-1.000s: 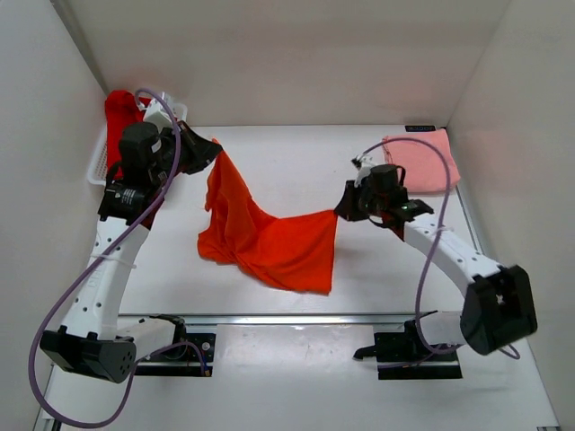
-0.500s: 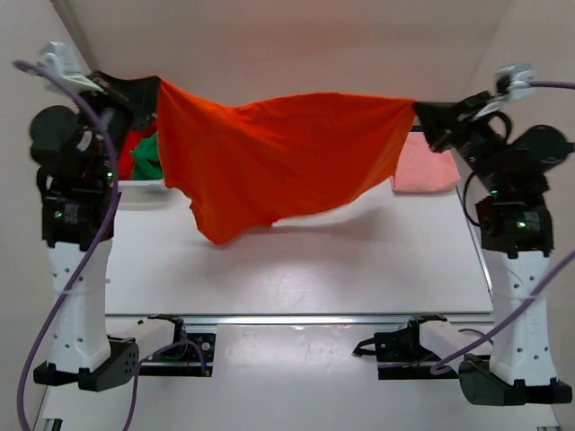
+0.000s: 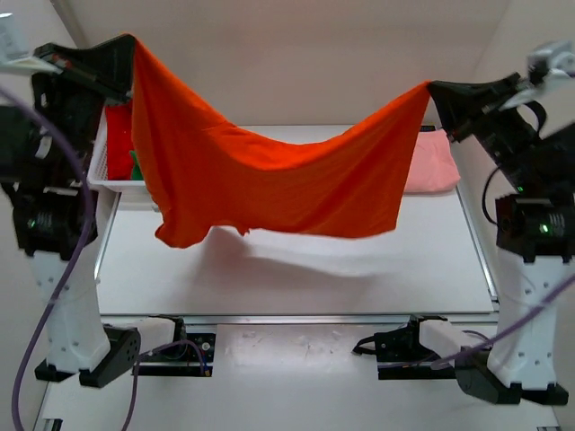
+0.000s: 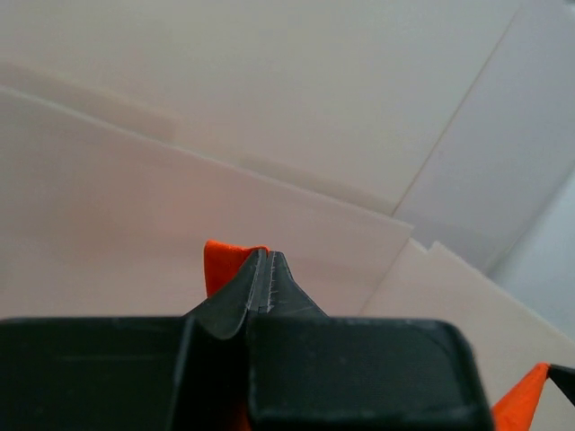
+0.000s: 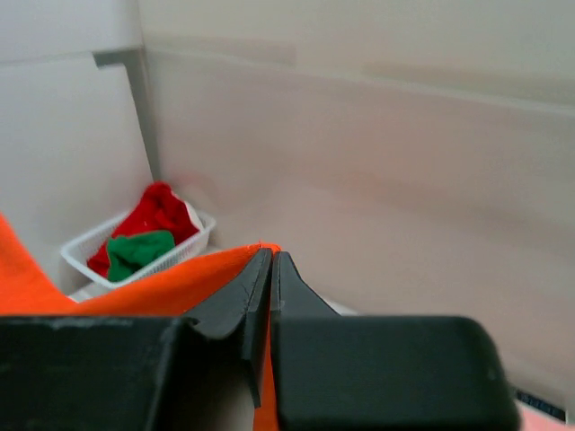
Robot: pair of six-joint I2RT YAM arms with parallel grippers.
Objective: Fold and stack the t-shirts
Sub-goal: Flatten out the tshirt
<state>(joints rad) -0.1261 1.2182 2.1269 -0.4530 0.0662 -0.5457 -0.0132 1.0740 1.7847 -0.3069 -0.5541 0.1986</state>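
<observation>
A bright orange t-shirt (image 3: pixel 269 184) hangs spread out high over the table, sagging in the middle. My left gripper (image 3: pixel 128 45) is shut on its upper left corner, and my right gripper (image 3: pixel 431 88) is shut on its upper right corner. In the left wrist view the gripper (image 4: pixel 268 254) pinches an orange edge (image 4: pixel 223 265). The right wrist view shows that gripper (image 5: pixel 271 255) clamped on orange cloth (image 5: pixel 153 289). A pale salmon pink t-shirt (image 3: pixel 431 162) lies folded at the table's back right. Red (image 5: pixel 157 211) and green (image 5: pixel 139 247) t-shirts sit in the basket.
The white slotted basket (image 3: pixel 112 184) stands at the back left, partly hidden behind the hanging shirt. White walls enclose the table (image 3: pixel 296 283) on three sides. Both arm bases (image 3: pixel 395 346) are at the near edge.
Both arms lifted the orange shirt off the table, raised it and drew apart. It now hangs spread between them, higher and wider than half a second ago.
</observation>
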